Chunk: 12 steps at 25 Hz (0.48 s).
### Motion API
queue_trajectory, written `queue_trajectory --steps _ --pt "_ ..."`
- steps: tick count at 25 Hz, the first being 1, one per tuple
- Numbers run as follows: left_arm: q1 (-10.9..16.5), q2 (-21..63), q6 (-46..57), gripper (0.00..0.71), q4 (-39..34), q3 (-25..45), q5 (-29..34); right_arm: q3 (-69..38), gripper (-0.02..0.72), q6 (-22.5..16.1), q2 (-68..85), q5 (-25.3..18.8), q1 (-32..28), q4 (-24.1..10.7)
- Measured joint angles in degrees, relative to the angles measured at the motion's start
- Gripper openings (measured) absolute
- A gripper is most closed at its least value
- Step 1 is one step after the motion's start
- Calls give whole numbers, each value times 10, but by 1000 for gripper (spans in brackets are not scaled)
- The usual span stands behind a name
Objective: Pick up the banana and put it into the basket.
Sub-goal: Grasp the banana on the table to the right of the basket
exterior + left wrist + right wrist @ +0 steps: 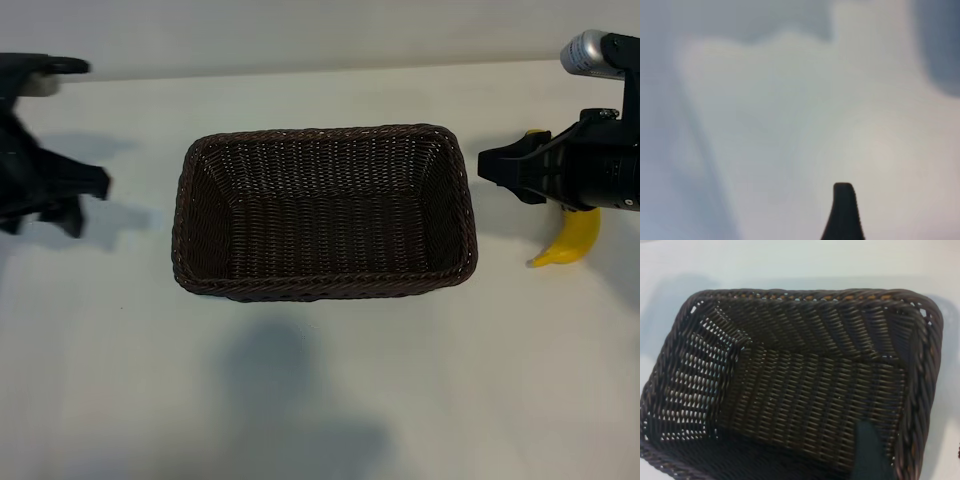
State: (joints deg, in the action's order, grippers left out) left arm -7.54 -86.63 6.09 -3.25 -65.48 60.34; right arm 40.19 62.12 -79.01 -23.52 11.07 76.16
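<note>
Banana (pixel 572 240) lies on the table right of the wicker basket (pixel 325 290), under the right gripper (pixel 490 165), jaws part-open, empty. Left gripper (pixel 85 195) wide open, left of the basket. Banana likely light, soft-skinned, bruisable; grip mid-curve gently.

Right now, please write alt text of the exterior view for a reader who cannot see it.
An empty brown wicker basket sits mid-table. The yellow banana lies on the table to its right, partly under the right hand; the left hand hangs open at the left edge.

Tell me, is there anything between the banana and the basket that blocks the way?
Only the right claw itself hangs over the banana, beside the basket. The table strip between them is bare, and the basket holds nothing.
</note>
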Motion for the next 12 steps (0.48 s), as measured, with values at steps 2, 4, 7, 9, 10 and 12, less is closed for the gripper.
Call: queue_trajectory --steps 2,4,7,9,10,12 --pt "0 18 24 584 -34 0 11 0 434 0 0 0 0 0" --pt "0 33 32 584 -50 0 16 0 434 0 0 0 0 0" --pt "0 46 35 584 -53 0 16 0 434 0 0 1 0 0" --pt "0 49 35 584 -53 1 16 0 434 0 0 1 0 0" --pt "0 50 30 584 -53 3 16 0 434 1 0 1 0 0" --pt "0 51 13 584 -46 14 13 0 434 1 0 1 0 0"
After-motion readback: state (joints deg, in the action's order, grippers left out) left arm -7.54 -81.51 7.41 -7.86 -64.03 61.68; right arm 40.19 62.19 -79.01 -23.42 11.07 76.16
